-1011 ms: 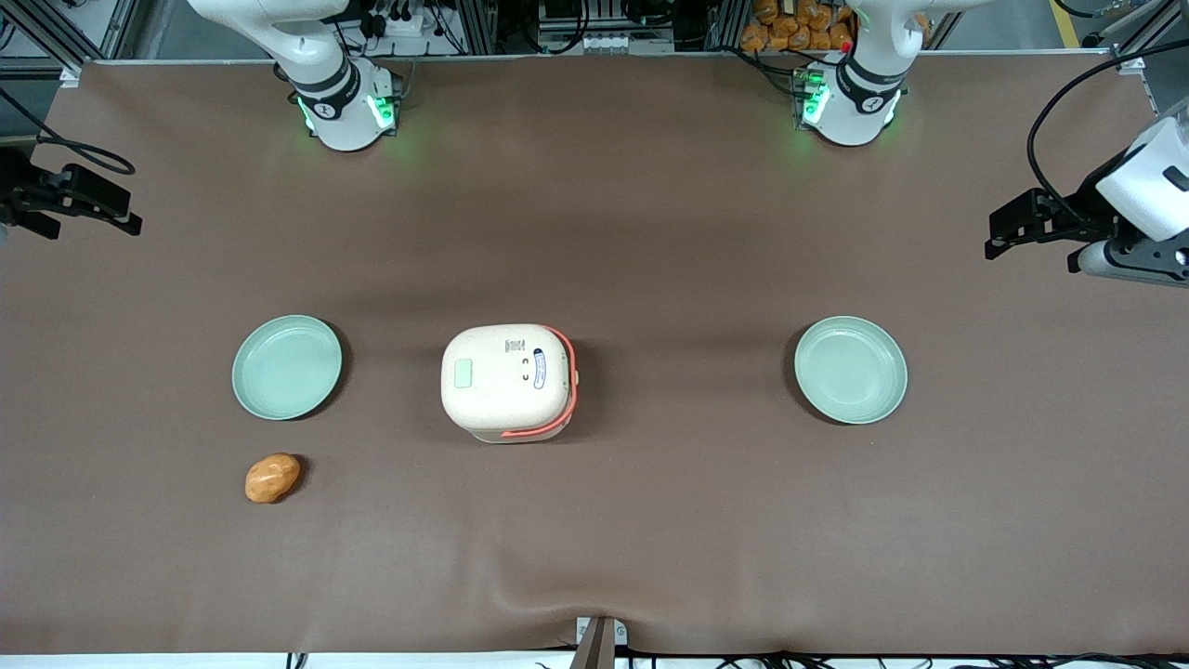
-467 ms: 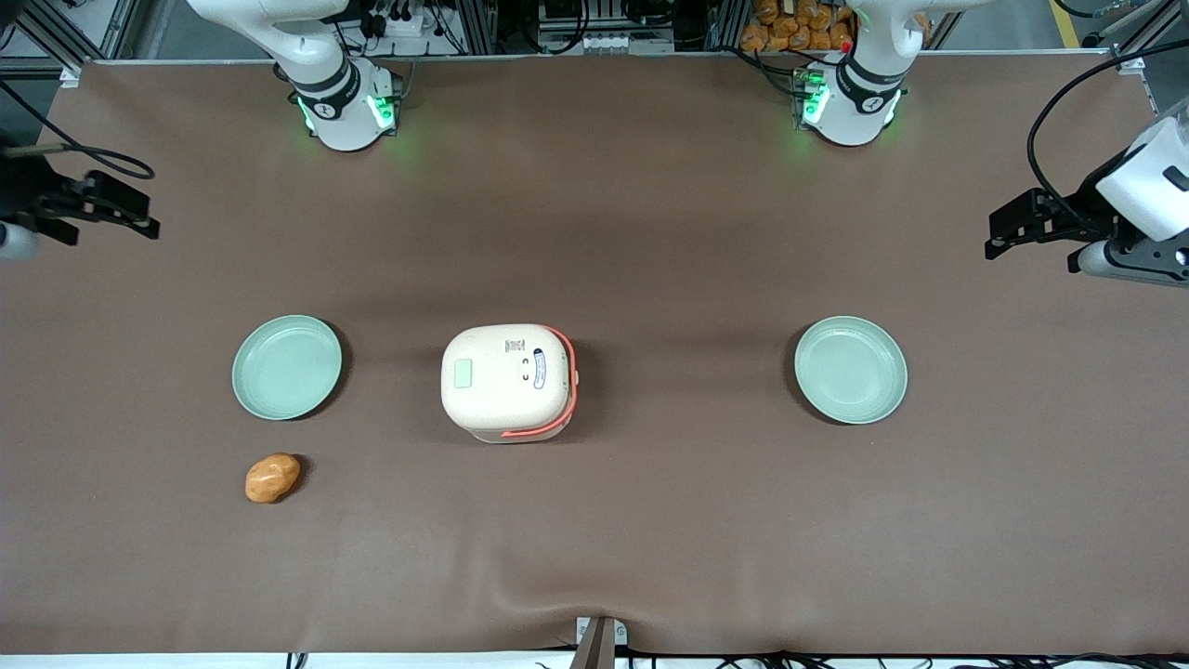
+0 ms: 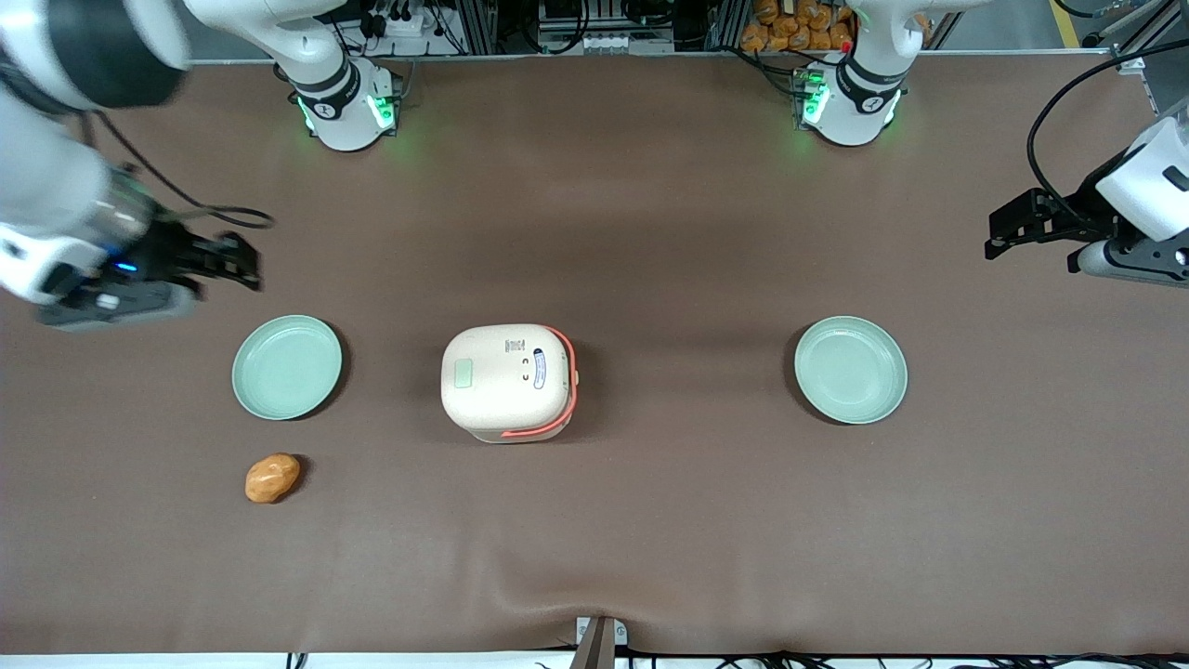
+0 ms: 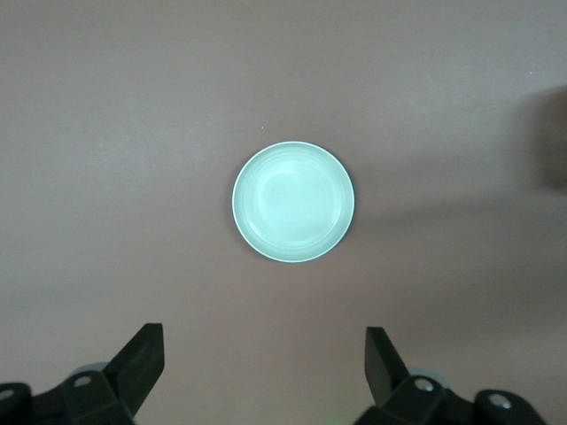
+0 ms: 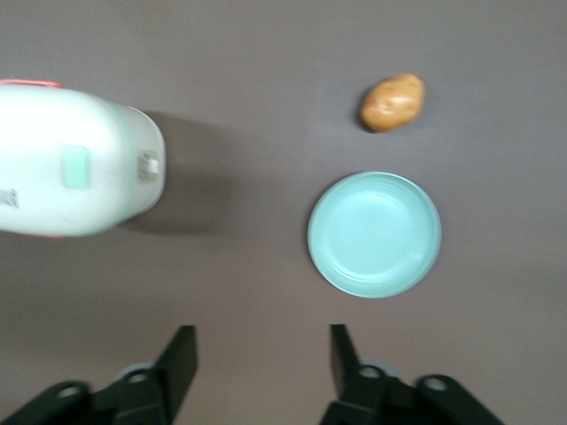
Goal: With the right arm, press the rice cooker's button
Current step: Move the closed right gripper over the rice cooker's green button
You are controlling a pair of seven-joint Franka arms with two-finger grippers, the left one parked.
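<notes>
The rice cooker [image 3: 509, 381] is cream with a coral-orange handle band and a small pale green patch on its closed lid. It stands at the middle of the table. In the right wrist view the rice cooker [image 5: 75, 173] shows with its grey front latch. My right arm's gripper [image 3: 243, 262] hovers above the table toward the working arm's end, a little farther from the front camera than a pale green plate [image 3: 287, 366]. In the right wrist view the gripper [image 5: 263, 356] is open and empty over bare mat, well apart from the cooker.
A potato [image 3: 272, 477] lies nearer the front camera than that plate; the potato [image 5: 392, 102] and plate [image 5: 375, 234] show in the right wrist view. A second pale green plate [image 3: 850, 369] sits toward the parked arm's end and shows in the left wrist view [image 4: 293, 213].
My right arm has swung in from the table's edge toward the middle, and the gripper now sits close to the nearer plate. The cooker, plates and potato have not moved.
</notes>
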